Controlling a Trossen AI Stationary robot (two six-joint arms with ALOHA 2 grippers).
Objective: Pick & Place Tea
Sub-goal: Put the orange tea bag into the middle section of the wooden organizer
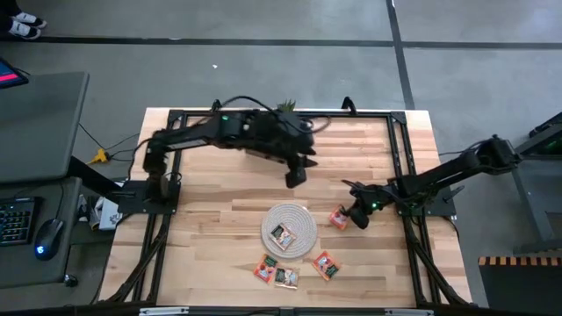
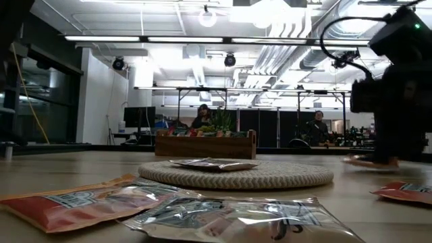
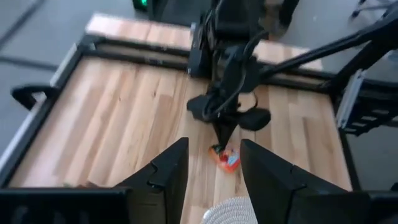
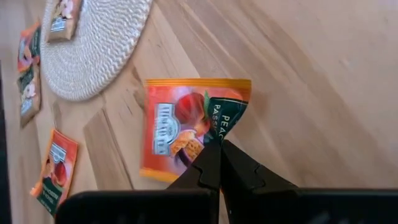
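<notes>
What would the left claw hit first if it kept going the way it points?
Likely the right claw and the tea sachet it pinches, both straight ahead between the left claw's open fingers. Depth is unclear; the mat edge sits nearer but lower.

The table [image 1: 228, 219] is seen from directly overhead in the high view, all 4 edges included. At tabletop height, a level look across the woven mat [image 2: 236, 174] into the room is given by the low view. The left wrist view is aimed down from well above; the right wrist view is held close to a sachet [image 4: 186, 124]. The mat at 6 o'clock is shared by all 4 views.
</notes>
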